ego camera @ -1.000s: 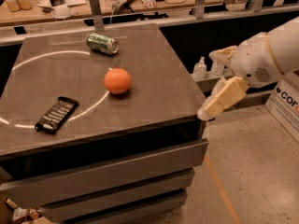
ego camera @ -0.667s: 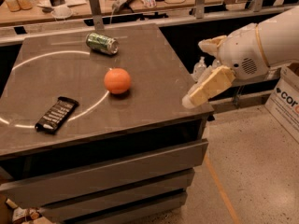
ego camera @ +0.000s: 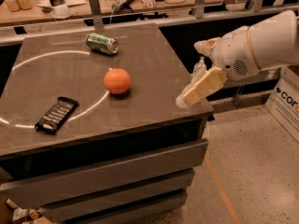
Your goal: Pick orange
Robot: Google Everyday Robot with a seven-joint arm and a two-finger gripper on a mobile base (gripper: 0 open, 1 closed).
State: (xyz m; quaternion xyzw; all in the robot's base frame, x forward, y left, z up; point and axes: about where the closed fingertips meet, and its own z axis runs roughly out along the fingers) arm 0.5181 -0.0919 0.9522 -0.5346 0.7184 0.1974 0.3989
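Orange (ego camera: 117, 80): sat mid-table (ego camera: 154, 64), untouched.
Gripper (ego camera: 197, 86): hovered at right edge; it was fully open.

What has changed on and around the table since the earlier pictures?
The pincer has moved left, from beside the table to over its right edge, nearer the orange. It has taken hold of nothing. The orange, the green can and the black bar lie where they were.
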